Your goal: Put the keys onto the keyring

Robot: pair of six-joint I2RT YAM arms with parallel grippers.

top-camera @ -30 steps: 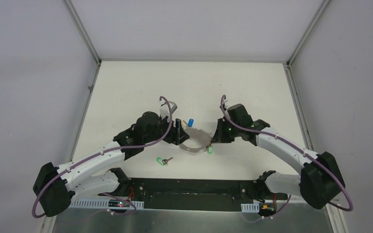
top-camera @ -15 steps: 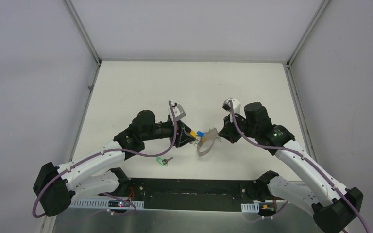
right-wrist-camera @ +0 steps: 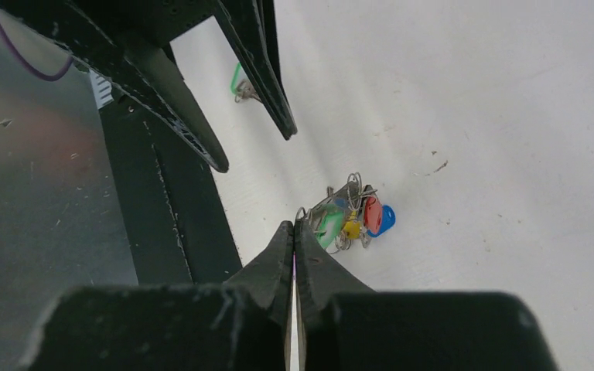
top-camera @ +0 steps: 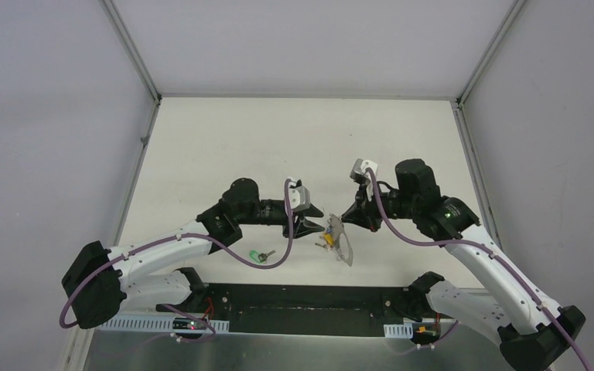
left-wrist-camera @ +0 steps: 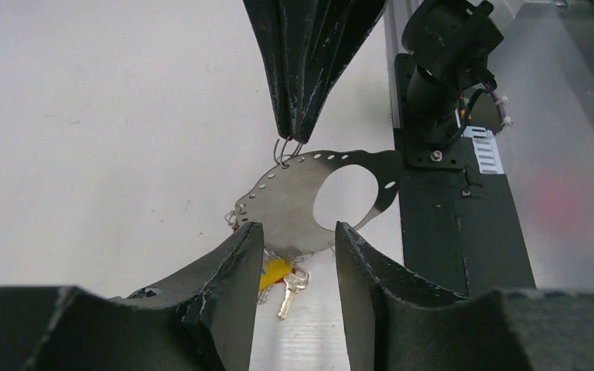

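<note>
One key, the green-tagged key (top-camera: 257,255), lies on the tabletop (top-camera: 278,139) below the left arm (top-camera: 162,251); the keyring (left-wrist-camera: 286,201), a thin flat metal plate with punched holes, hangs in the air, its top edge clamped in the right pincer (left-wrist-camera: 294,135); the left pincer (left-wrist-camera: 298,236) stands apart at its lower edge; I judge the plate light, stiff, slippery; the key is best taken by its tag.

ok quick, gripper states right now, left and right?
left gripper: open, fingers flanking the lower edge of the keyring, no grip.
right gripper: shut on the keyring's top edge, holding it up.
</note>
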